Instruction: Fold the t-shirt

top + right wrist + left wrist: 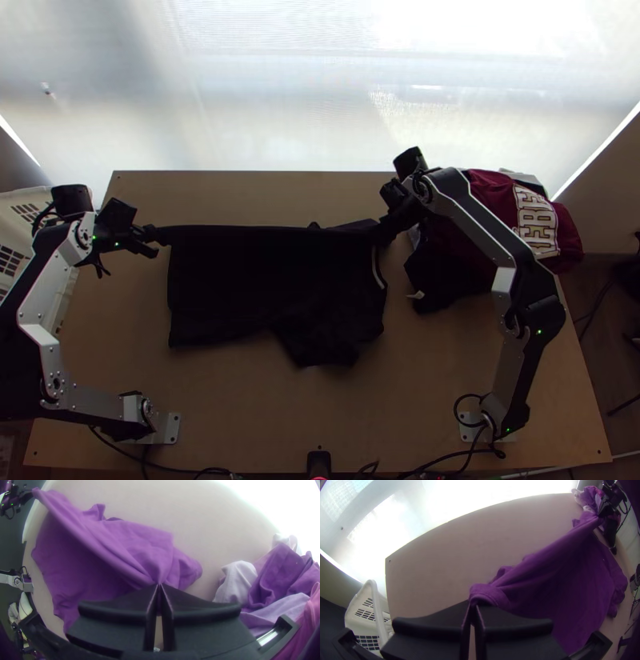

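Black t-shirt (pixel 240 280), far edge taut between left gripper (pixel 160 234) and right gripper (pixel 384 232); maroon garment (pixel 568 234) at right

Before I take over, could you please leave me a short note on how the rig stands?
Left pincer: shut on one end of the t-shirt's far edge.
Right pincer: shut on that edge's other end, beside the clothes pile.
T-shirt: mid-table, edge drawn straight between the pincers, the rest lying toward the bases.
Done: both ends gripped.
Left: finishing the fold, then releasing; I can't tell how many layers are held.
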You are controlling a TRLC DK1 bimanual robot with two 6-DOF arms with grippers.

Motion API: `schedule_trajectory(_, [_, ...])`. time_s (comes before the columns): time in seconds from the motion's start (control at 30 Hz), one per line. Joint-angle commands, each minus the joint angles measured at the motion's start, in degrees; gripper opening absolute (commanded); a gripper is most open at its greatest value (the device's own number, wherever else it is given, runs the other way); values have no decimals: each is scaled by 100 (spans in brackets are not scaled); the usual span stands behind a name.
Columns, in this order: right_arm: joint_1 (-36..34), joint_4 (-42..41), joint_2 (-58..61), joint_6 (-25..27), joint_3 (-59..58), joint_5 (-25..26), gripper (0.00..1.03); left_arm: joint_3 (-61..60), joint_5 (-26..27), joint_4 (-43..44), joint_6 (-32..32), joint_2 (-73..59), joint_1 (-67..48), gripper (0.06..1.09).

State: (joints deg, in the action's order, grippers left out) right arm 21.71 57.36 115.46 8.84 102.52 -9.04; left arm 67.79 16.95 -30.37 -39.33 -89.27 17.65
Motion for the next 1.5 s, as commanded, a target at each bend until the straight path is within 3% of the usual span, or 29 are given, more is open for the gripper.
schedule_trajectory(0.0, [131,152,-85,91,-487,-107,3,-468,36,-294,-321,138,-7,9])
schedule_trajectory(0.23, [377,-15,29,100,-795,-116,6,-1180,28,-22,-409,261,-315,9])
schedule_trajectory(0.33, [395,-15,144,65,-821,-116,34,-1163,19,5,-409,182,-376,10])
schedule_trajectory(0.4, [404,-15,196,12,-839,-116,44,-1128,10,5,-426,77,-376,14])
schedule_trajectory(0.5, [412,20,214,4,-848,-116,59,-1031,10,-57,-382,-29,-306,46])
schedule_trajectory(0.53, [412,56,196,4,-830,-107,68,-961,10,-162,-382,-11,-288,67])
schedule_trajectory(0.57, [412,126,170,4,-830,-107,80,-890,10,-276,-382,24,-271,99])
schedule_trajectory(0.6, [421,187,135,12,-821,-107,90,-829,19,-347,-373,86,-227,104])
schedule_trajectory(0.67, [412,293,12,12,-804,-107,98,-776,28,-338,-330,270,-139,104])
schedule_trajectory(0.93, [316,469,-894,30,-848,-98,98,-187,177,-487,-268,833,406,104])
schedule_trajectory(1.1, [483,645,-1605,197,-1314,-98,98,-820,177,-470,-1138,2116,344,104])
schedule_trajectory(1.23, [1037,688,-2159,513,-2157,-45,98,-1479,239,-1507,-2026,3364,-359,104])
schedule_trajectory(1.47, [2126,478,-3064,698,-3678,350,98,-2780,265,-1648,-2852,5008,-1176,103])
